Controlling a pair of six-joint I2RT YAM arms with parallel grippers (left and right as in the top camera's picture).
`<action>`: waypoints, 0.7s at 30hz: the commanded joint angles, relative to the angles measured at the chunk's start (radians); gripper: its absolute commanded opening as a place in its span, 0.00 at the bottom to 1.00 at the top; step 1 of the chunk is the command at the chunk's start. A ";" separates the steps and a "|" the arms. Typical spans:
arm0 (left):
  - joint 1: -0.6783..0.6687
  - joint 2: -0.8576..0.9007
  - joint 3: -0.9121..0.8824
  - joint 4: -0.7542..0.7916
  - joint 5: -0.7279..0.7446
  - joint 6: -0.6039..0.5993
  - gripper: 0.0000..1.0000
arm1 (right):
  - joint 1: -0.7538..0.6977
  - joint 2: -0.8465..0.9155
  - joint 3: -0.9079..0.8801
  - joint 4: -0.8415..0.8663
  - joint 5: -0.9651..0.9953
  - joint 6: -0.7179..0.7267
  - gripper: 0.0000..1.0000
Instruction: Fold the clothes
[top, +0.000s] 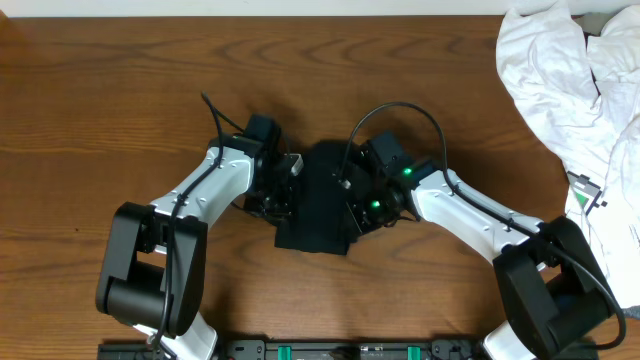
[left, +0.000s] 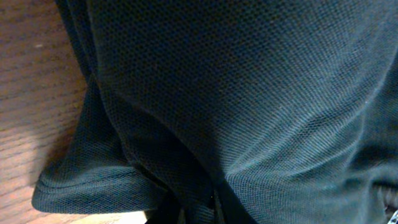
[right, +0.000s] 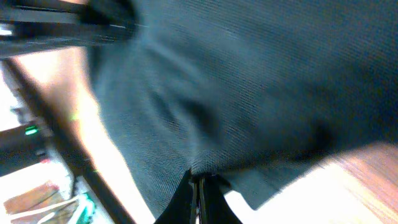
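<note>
The small black mesh cloth (top: 318, 215) lies in the middle of the brown wooden table (top: 100, 110), between the two arms. The right gripper (right: 198, 185) has its fingers pinched together on the cloth's edge. The left gripper (top: 284, 190) is pushed into the cloth, and nobody can tell if it grips. A fold looks half done. Next the edge needs laying flat and lined up. A heap of white clothes (top: 560, 80) sits far right.
</note>
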 joint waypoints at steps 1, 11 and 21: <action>0.003 0.009 -0.007 -0.019 -0.124 -0.010 0.06 | -0.031 0.011 -0.008 -0.045 0.203 0.062 0.01; 0.003 0.009 -0.032 0.048 -0.213 -0.099 0.10 | -0.113 0.011 -0.008 -0.103 0.241 0.045 0.01; 0.003 0.009 -0.076 0.052 -0.203 -0.099 0.27 | -0.088 0.011 -0.008 -0.058 0.170 -0.003 0.01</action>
